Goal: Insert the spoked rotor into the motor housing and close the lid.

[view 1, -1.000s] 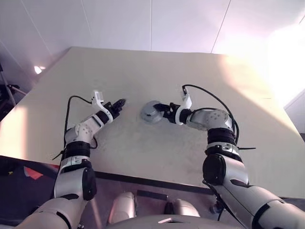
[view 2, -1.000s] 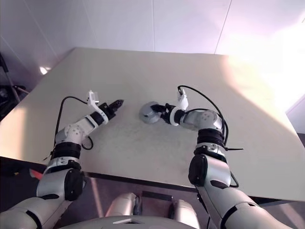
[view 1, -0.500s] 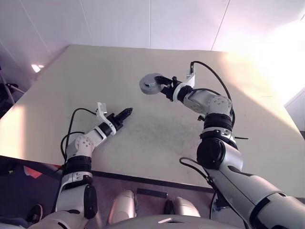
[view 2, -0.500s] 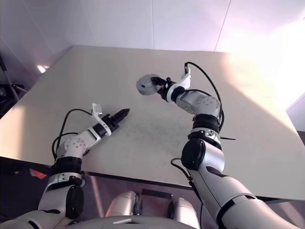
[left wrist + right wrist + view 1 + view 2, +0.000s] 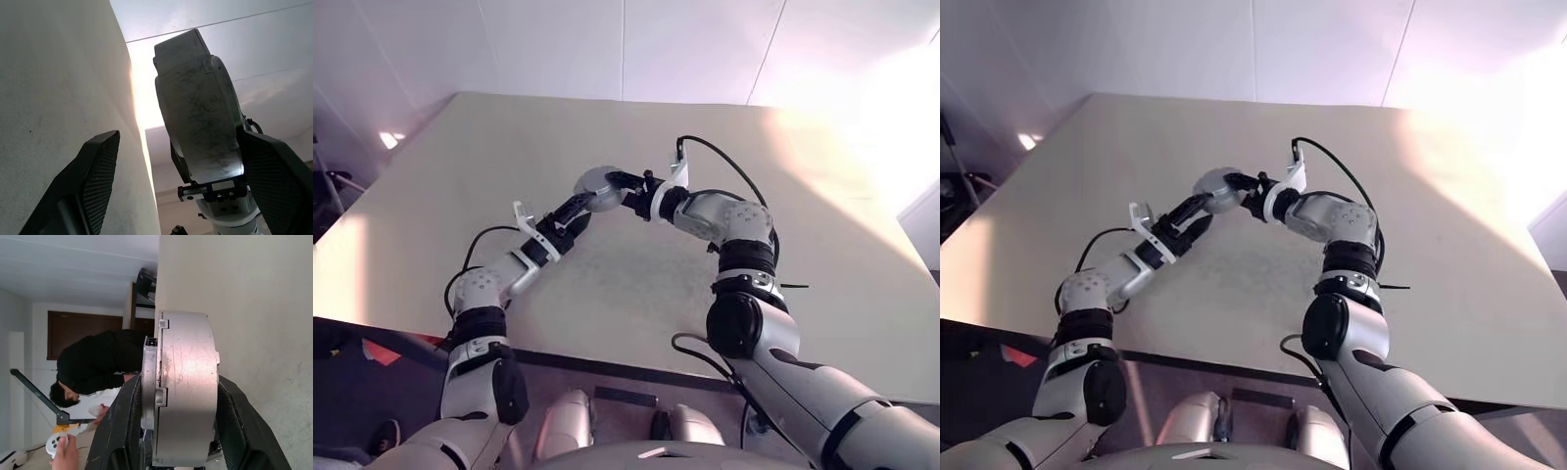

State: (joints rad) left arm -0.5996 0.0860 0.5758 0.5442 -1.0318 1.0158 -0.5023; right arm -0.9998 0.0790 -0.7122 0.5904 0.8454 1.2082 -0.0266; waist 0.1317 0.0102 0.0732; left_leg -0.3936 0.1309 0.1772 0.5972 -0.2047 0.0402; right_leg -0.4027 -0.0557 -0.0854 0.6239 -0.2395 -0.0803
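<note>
The left gripper (image 5: pixel 576 209) has its two black fingers (image 5: pixel 100 166) wide apart, one on each side of the round silver motor case (image 5: pixel 599 184), not touching it yet. The right gripper (image 5: pixel 619 185) is squeezed tight on the case and holds it up above the table (image 5: pixel 636 284). If the right one lets go before the left one closes, I think the case could drop and roll away.
</note>
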